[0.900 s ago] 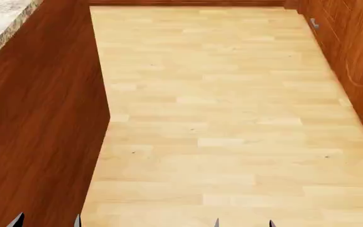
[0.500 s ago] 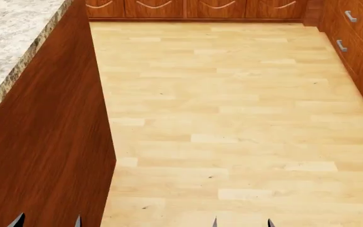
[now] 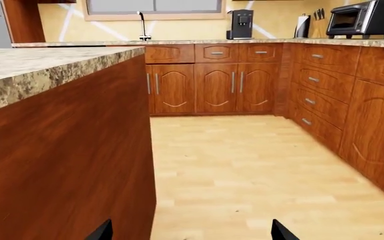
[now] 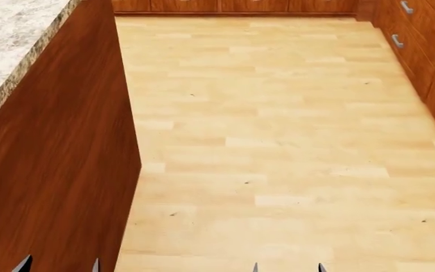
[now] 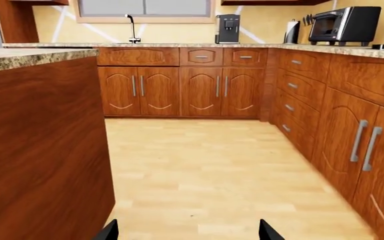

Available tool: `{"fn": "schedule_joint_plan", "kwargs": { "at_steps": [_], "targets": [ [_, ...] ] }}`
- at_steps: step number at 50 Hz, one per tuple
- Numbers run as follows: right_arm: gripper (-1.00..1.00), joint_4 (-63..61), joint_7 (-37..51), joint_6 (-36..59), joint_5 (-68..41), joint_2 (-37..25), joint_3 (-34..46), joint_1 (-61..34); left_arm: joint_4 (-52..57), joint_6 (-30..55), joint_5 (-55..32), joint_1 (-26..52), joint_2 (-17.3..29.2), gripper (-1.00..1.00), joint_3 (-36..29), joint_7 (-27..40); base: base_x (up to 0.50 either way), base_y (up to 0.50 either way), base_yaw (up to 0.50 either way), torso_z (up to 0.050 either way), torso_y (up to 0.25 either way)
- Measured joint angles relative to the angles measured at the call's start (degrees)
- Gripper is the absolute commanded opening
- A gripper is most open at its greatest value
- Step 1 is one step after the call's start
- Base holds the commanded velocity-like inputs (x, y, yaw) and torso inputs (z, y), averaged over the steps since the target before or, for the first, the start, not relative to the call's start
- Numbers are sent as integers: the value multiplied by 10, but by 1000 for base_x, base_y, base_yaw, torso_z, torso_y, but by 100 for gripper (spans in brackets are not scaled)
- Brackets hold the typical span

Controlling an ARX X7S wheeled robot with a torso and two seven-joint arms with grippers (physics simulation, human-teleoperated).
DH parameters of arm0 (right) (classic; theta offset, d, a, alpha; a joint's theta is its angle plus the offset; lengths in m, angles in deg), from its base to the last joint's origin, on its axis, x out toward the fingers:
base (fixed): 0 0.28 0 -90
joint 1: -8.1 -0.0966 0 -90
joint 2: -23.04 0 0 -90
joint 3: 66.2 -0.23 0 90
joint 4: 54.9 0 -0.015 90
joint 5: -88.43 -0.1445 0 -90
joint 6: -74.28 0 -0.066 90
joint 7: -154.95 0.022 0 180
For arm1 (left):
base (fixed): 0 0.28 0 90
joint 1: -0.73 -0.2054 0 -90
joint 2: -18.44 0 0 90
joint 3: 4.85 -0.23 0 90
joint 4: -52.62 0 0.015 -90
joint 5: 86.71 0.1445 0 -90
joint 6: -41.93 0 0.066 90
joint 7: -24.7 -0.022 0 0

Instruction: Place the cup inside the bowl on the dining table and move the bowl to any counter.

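The cup, the bowl and the dining table are out of view. A counter [image 3: 259, 42] with a mottled tan-brown granite top runs along the far wall and the right side; it also shows in the right wrist view [image 5: 178, 46]. An island counter [image 4: 6, 51] with a granite top and dark wood side stands at my left. My left gripper [image 4: 59, 266] [image 3: 190, 235] is open over the wood floor beside the island, nothing between its fingers. My right gripper [image 4: 288, 268] [image 5: 187, 234] is open and empty over the floor as well.
Wood cabinets with metal handles [image 5: 362, 145] line the aisle's right side and far end. On the far counter stand a sink faucet [image 3: 141, 25], a coffee machine [image 3: 242, 24] and a toaster oven [image 3: 369, 17]. The island's wood side [image 4: 59, 170] is close at left.
The head view has shifted: the island's top shows wider at the left than 0.9 s ago, and the far cabinets came into view, then slid mostly off the top. Both grippers' tips keep their places.
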Motion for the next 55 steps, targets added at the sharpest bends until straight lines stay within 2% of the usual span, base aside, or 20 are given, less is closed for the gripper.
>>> {"fn": "schedule_joint_plan", "kwargs": {
  "at_steps": [55],
  "targets": [
    [100, 2, 32, -8, -28, -29, 39, -4, 0, -6, -26, 3, 30, 100, -38, 33, -500, -22, 0, 0, 0]
  ]
}}
